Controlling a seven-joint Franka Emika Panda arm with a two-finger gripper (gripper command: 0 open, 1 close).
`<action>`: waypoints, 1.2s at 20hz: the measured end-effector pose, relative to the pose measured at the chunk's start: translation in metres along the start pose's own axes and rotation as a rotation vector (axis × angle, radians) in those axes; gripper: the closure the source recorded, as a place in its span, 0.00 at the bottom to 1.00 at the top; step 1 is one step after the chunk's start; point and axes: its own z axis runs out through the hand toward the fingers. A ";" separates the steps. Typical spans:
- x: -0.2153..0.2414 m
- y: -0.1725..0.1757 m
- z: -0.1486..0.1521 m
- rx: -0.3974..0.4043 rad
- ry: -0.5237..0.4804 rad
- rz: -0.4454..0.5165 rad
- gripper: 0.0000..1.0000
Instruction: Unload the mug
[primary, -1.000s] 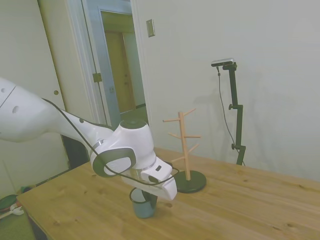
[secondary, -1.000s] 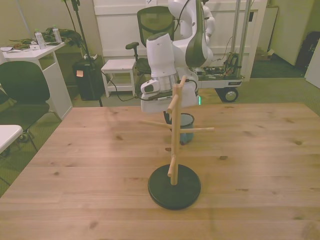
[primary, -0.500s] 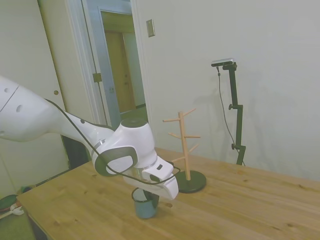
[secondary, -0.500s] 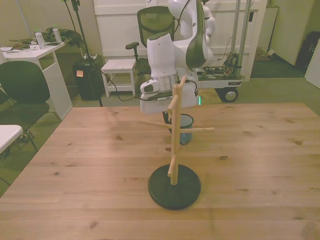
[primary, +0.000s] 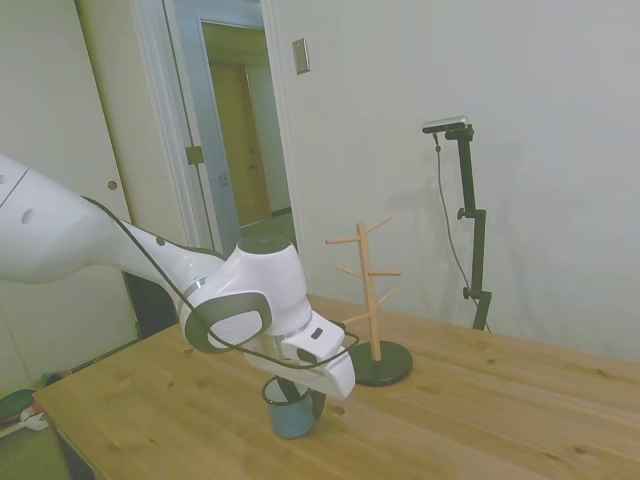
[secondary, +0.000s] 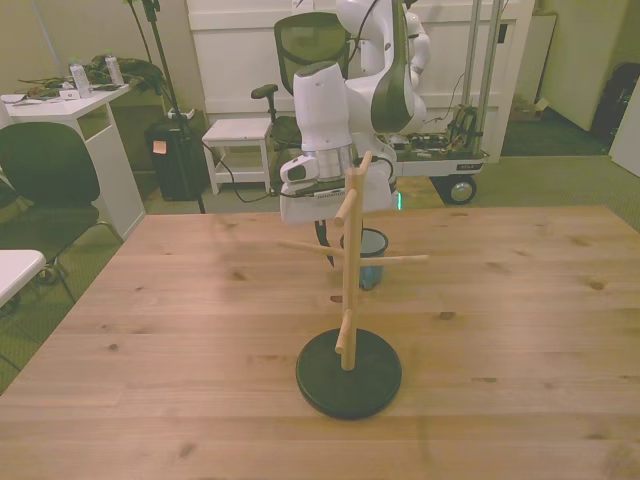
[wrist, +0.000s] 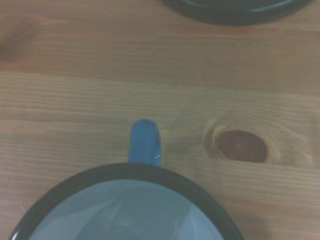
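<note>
Mug (primary: 290, 410) stands upright on the table (primary: 480, 420), empty; claw (primary: 300, 395) state cannot tell.

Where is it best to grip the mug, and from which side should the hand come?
Probably the rim wall, from above. The mug stands upright on the table with its mouth open upward. One finger can go inside and one outside, away from the small handle, which juts sideways toward the stand.

Tabletop (wrist: 75, 75): wood planks w/ visible grain, dark knot; matt finish. Mug (wrist: 130, 205): smooth glossy blue enamel-look, thin dark rim. Peg stand (secondary: 347, 290): pale bare wood pegs, smooth black base. Arm shell (primary: 250, 300): glossy white plastic.
</note>
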 end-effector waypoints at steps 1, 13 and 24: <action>-0.001 0.000 0.000 0.000 -0.001 0.000 0.00; 0.000 0.004 -0.003 0.003 0.004 -0.009 0.00; -0.014 0.014 -0.033 0.091 0.061 -0.063 0.00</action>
